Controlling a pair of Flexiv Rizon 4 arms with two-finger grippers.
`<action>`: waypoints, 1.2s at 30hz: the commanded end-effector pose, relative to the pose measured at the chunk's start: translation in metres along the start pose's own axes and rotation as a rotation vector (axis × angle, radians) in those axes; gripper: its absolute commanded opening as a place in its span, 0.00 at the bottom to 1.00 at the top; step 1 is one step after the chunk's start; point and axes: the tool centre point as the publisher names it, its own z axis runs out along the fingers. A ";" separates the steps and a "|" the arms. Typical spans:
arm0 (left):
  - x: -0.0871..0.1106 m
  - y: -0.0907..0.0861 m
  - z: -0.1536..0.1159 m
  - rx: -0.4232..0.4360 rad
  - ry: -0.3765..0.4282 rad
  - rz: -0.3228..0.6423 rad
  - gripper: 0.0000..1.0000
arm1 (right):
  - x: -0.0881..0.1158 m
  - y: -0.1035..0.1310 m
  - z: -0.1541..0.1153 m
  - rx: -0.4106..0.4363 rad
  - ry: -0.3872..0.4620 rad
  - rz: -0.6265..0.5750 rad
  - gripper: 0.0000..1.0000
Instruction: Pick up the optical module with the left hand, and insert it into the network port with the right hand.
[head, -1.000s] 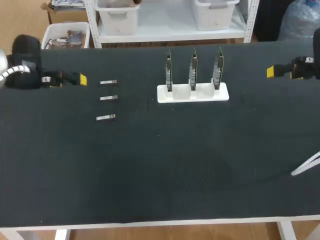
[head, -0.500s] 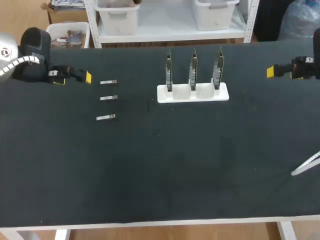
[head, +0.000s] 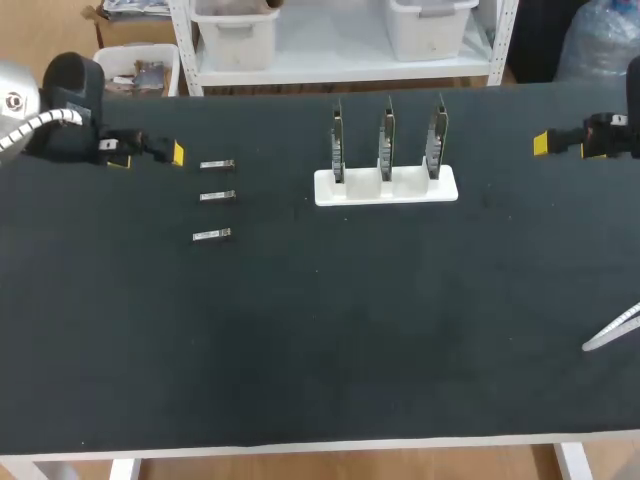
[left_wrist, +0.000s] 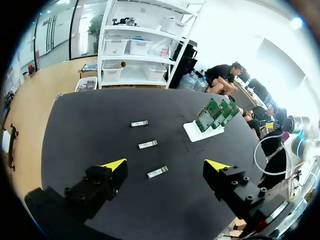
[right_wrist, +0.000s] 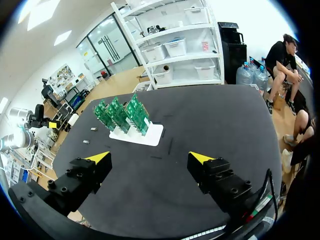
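Optical modules (head: 217, 196) lie seemingly untouched; left end effector (left_wrist: 165, 164) and right end effector (right_wrist: 149, 157) spread.

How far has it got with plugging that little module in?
Barely started. All three modules lie loose on the table, none plugged into the cards on the white stand. Both the left end effector, open near the modules, and the right end effector, open far off, hold nothing. Picking up and inserting remain.
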 end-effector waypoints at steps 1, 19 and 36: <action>-0.001 0.000 0.000 -0.003 0.004 0.000 1.00 | 0.000 0.000 0.001 0.000 -0.001 0.000 1.00; -0.007 -0.024 0.038 0.150 0.251 0.236 1.00 | 0.000 0.000 0.001 0.000 -0.001 0.000 1.00; 0.013 -0.021 0.041 0.190 0.312 0.224 1.00 | 0.000 0.000 0.001 0.000 -0.001 0.000 1.00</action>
